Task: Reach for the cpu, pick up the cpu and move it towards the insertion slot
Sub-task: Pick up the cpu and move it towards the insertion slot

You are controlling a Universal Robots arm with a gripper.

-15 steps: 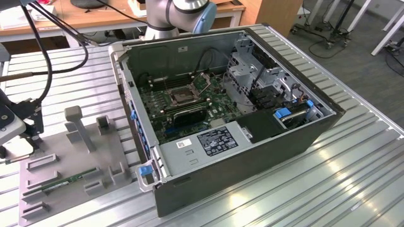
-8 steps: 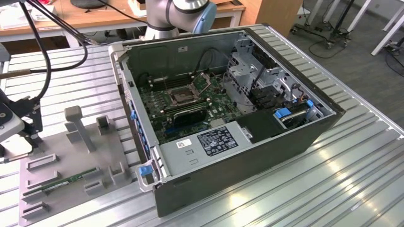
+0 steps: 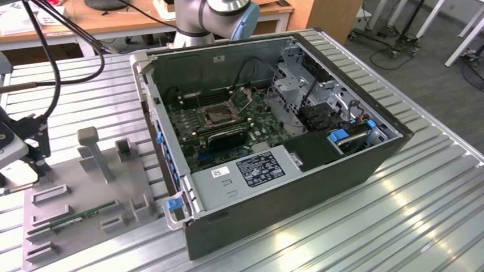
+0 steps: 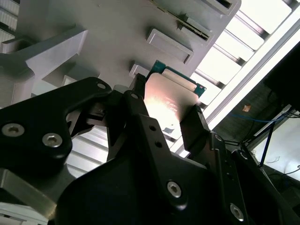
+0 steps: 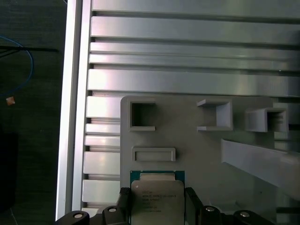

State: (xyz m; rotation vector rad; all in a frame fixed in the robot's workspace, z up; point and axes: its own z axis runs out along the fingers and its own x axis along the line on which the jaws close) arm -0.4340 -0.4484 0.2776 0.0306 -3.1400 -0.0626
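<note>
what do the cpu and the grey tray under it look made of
cpu: metal lid, pale silvery and semi-matte, with a soft glare in the second wrist view, on a green rim, likely circuit laminate. grey tray: matte, uniform grey with blocky moulded pockets, so probably plastic, perhaps printed; painted metal can't be excluded.

The cpu (image 4: 169, 101) has a shiny metal face, the holder plate (image 5: 187, 140) matt grey plastic, the table (image 5: 187, 79) ribbed brushed metal.

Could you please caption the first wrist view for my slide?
The gripper grips the cpu by opposite edges at the grey fixture plate.
</note>
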